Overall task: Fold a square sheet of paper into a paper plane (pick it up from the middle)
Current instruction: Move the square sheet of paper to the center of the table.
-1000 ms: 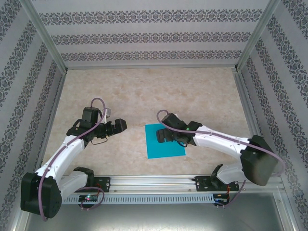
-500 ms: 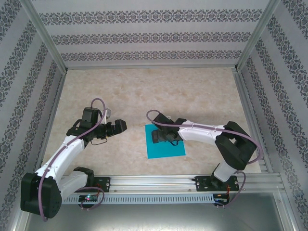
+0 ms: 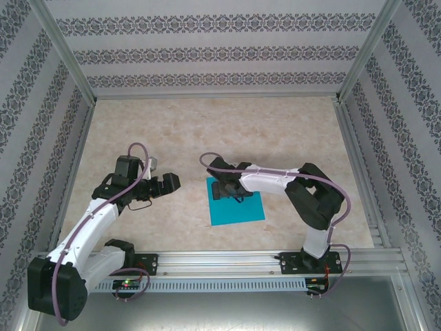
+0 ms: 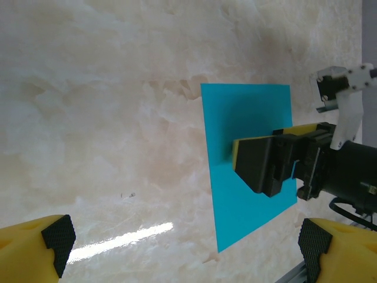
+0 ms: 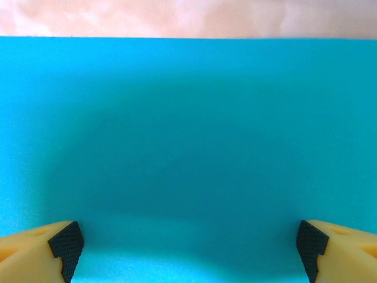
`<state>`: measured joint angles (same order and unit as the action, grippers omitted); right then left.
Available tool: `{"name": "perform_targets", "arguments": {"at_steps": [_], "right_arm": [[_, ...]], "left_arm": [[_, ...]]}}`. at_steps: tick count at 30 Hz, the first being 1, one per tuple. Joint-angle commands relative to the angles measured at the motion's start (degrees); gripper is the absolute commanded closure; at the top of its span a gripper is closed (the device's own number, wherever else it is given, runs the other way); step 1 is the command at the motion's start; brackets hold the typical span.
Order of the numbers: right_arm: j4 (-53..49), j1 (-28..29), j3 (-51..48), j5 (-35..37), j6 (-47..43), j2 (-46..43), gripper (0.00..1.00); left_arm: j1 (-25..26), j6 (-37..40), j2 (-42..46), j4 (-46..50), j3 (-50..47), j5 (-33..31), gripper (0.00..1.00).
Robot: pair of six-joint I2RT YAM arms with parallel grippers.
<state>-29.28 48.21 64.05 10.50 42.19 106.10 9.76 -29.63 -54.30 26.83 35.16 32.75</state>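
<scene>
Square sheet of paper (image 3: 242,214): plain turquoise-blue, unmarked.
Table (image 3: 207,131): beige, marbled with pale veins.
Walls (image 3: 207,52): white, with bands of grey damask print.
Left arm (image 3: 86,227), right arm (image 3: 272,181): white links, black joints.
Left hand (image 4: 182,236), right hand (image 5: 188,244): yellow fingers (image 5: 26,252), black textured pads (image 5: 66,243).

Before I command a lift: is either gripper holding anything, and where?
Nothing held. The right gripper is open over the square sheet of paper; the left gripper is open over the table.

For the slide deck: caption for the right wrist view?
Open right gripper close over the flat square sheet of paper, marble table past its far edge.
</scene>
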Motion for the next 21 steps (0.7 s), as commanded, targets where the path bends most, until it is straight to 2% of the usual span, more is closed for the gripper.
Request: {"name": "perform_targets", "arguments": {"at_steps": [1, 7, 21], "right_arm": [[-0.57, -1.27, 1.97, 0.03, 3.27, 4.47, 0.05], [-2.02, -2.52, 7.27, 2.58, 4.94, 7.05, 0.05], [-4.55, -6.83, 20.64, -1.00, 1.46, 15.22, 0.05]], "left_arm": [[0.48, 1.13, 1.37, 2.24, 0.34, -0.83, 0.00], [0.46, 0.89, 2.25, 2.09, -0.06, -0.99, 0.00], [0.50, 1.10, 2.30, 1.47, -0.60, -1.36, 0.00]]}}
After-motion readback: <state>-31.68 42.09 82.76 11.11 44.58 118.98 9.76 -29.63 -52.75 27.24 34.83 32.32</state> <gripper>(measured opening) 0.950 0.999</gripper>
